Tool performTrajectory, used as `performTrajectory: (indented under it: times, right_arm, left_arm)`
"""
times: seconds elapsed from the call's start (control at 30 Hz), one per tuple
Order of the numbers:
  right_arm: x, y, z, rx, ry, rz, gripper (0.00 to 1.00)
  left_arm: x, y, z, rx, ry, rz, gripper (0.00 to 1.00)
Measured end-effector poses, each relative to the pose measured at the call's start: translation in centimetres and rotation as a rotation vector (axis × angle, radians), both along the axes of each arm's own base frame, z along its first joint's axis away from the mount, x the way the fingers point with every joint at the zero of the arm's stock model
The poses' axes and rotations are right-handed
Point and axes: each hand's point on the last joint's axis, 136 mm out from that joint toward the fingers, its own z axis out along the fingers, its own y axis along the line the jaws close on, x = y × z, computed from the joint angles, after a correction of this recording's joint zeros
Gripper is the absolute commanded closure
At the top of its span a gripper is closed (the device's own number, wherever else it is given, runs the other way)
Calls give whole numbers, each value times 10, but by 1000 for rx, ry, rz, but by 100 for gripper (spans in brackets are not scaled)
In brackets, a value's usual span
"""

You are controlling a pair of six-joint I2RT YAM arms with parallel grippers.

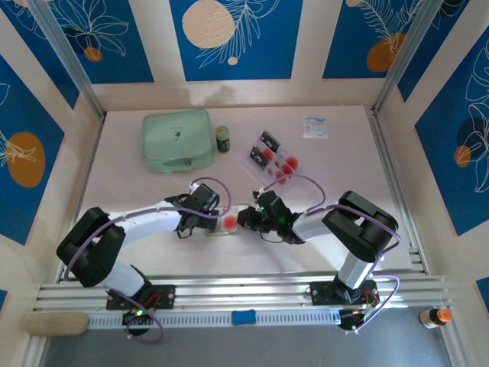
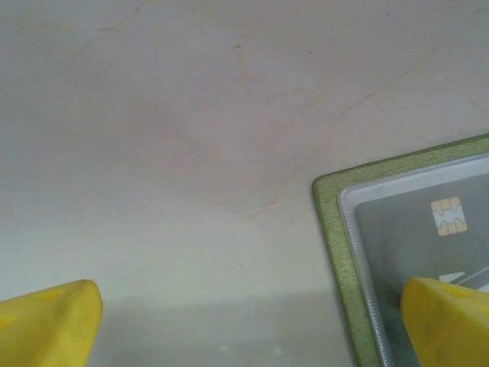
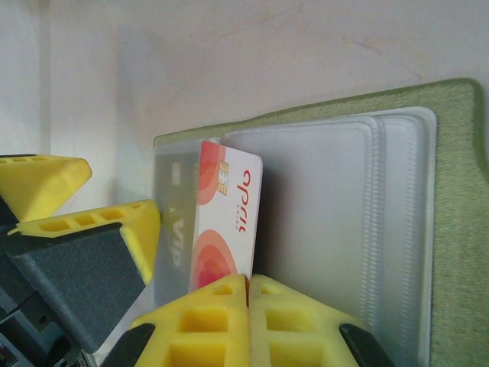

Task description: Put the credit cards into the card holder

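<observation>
**Step in hand: card insertion into sleeve**

My right end effector is clenched on one credit card, gripping its lower edge. The card stands on edge against the open card holder, at the left of the stacked clear sleeves. I judge it only partly entered.

My left end effector is released, its fingers spread wide. One fingertip lies over the holder's corner at the lower right of the left wrist frame, apparently steadying it on the counter.

**Next move:** Slide the card flat and straight along the sleeve mouth, then release. A tilted card is likely to snag the plastic lip.

**Containers**
- Card holder: a grey chip card sits under one sleeve.
- Clear tray, upper centre of the top view: several cards remain inside.
- Mint-green case, upper left: closed.
</observation>
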Motion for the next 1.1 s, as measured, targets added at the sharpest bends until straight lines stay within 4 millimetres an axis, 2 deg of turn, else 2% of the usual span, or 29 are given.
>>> performTrajectory:
  times: [0.53, 0.87, 1.1]
  right_arm:
    - [-4, 0, 0, -20, 20, 21, 100]
    - [-3, 7, 0, -35, 43, 55, 100]
    - [-1, 21, 0, -31, 66, 100, 100]
  left_arm:
    - [0, 0, 0, -2, -1, 3, 0]
    - [0, 0, 0, -2, -1, 3, 0]
    - [0, 0, 0, -2, -1, 3, 0]
